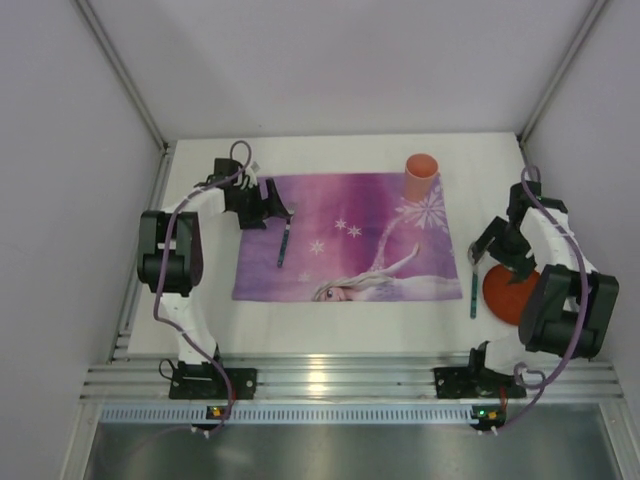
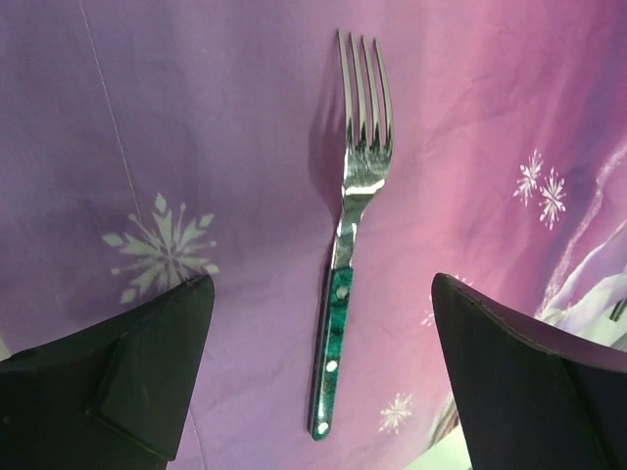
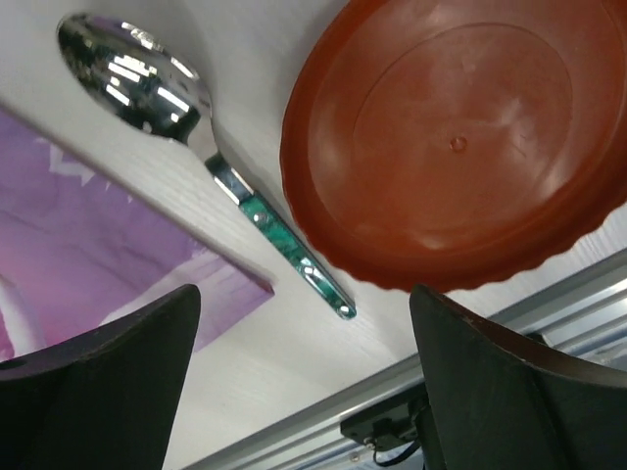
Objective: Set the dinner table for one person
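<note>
Fork [image 1: 283,244] on placemat [image 1: 340,215] (left part) — orange cup [image 1: 420,178] at far corner

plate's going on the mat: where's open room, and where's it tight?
Open: the placemat's middle, between the fork and the cup. Also the dinner table strip between the mat's near edge and the rail. Tight: the right side, where spoon, plate and right gripper crowd together; the left gripper hovers over the fork.

Lab test cell: plain white panel walls [image 1: 350,60], aluminium extrusion base rail [image 1: 340,378].
</note>
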